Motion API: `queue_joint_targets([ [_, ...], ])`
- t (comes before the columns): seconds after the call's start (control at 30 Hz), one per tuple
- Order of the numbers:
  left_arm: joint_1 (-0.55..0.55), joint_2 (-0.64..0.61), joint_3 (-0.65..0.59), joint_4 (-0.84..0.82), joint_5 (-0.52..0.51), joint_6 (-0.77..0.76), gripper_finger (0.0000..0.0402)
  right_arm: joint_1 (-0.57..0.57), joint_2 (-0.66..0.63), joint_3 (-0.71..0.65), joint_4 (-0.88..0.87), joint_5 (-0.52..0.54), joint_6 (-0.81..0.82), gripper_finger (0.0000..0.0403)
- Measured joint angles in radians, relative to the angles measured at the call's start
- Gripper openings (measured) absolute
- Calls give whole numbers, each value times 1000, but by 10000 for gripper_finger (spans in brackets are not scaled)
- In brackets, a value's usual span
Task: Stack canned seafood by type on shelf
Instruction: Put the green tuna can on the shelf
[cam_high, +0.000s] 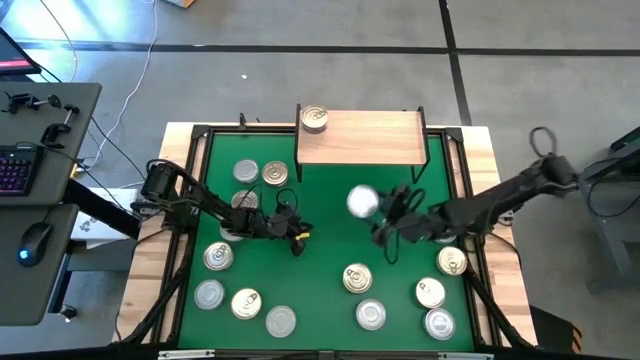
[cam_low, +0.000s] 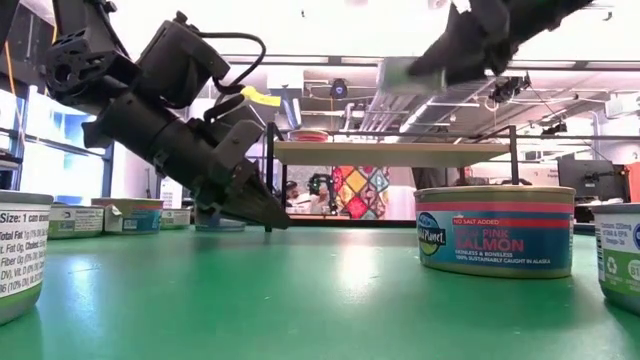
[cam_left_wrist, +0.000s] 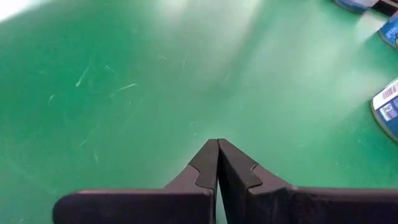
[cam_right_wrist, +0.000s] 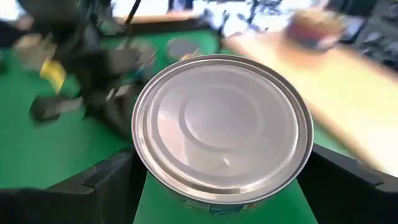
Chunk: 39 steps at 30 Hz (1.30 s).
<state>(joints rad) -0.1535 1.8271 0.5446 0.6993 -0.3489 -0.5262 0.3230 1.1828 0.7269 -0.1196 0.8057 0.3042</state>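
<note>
The shelf (cam_high: 365, 137), a light wood board on black legs, stands at the far edge of the green mat (cam_high: 325, 275). One gold-lidded tin (cam_high: 314, 119) rests on the shelf's left end. My right gripper (cam_high: 378, 212) grips a silver-lidded tin (cam_high: 362, 201), which it holds raised over the mat in front of the shelf. This tin shows high up in the low view (cam_low: 420, 73). My left gripper (cam_high: 298, 238) is shut, pointing down at bare mat near the middle (cam_left_wrist: 217, 146). Several more tins sit flat on the mat, such as a gold one (cam_high: 357, 278). My right gripper pinches the silver-lidded tin by its side wall (cam_right_wrist: 161, 186), one finger (cam_right_wrist: 109, 180) on each side, coming level from the table's right. The tin is lifted clear of the mat, lid up and roughly level.
Tins cluster on the mat's left (cam_high: 246, 172) (cam_high: 218, 256), near edge (cam_high: 281, 321) and right (cam_high: 430, 292) (cam_high: 452, 261). A pink salmon tin (cam_low: 495, 230) stands close to the low camera. The shelf top right of the gold tin is bare wood (cam_high: 385, 135). A desk with keyboard (cam_high: 15, 170) stands left.
</note>
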Motion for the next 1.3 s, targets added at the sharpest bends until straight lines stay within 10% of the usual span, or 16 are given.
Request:
queue_joint_targets([
  [0.63,6,-19,69,31,70,85,0,-685,-127,63,-254,-363,-219,374],
  [0.87,58,-44,362,-202,134,328,0,-811,-127,63,-278,-583,-227,396],
  [1.3,363,60,922,-551,280,627,0,-840,-70,31,-254,-621,-290,399],
])
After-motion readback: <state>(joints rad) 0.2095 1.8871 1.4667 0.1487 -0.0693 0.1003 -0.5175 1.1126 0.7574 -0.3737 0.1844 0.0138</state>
